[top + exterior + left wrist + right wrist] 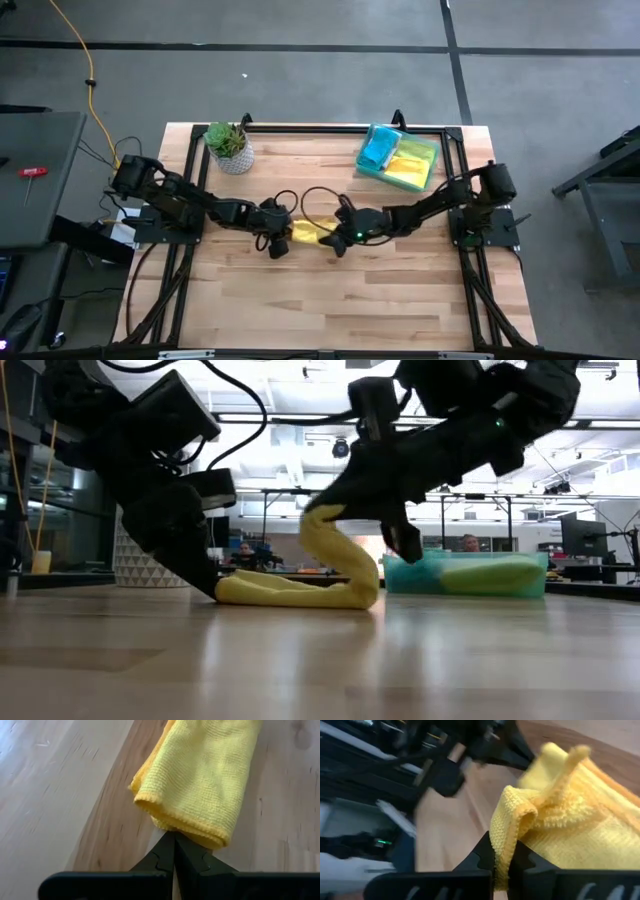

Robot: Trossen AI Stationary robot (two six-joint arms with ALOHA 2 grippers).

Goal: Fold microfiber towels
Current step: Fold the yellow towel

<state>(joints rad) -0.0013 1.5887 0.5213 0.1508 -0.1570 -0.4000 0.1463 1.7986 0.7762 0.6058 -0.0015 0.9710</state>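
At the table's (400, 300) middle, the left gripper (281, 240) and right gripper (338, 238) each pinched an end of the yellow microfiber towel (306, 234), the right's end lifted.

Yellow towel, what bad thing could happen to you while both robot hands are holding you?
The yellow towel is pinched at an edge by the left end effector and lifted in a hump by the right end effector. Each grip catches only a thin edge, so the cloth might slip out. The two end effectors are close together and might bump, or the fold could land crooked.
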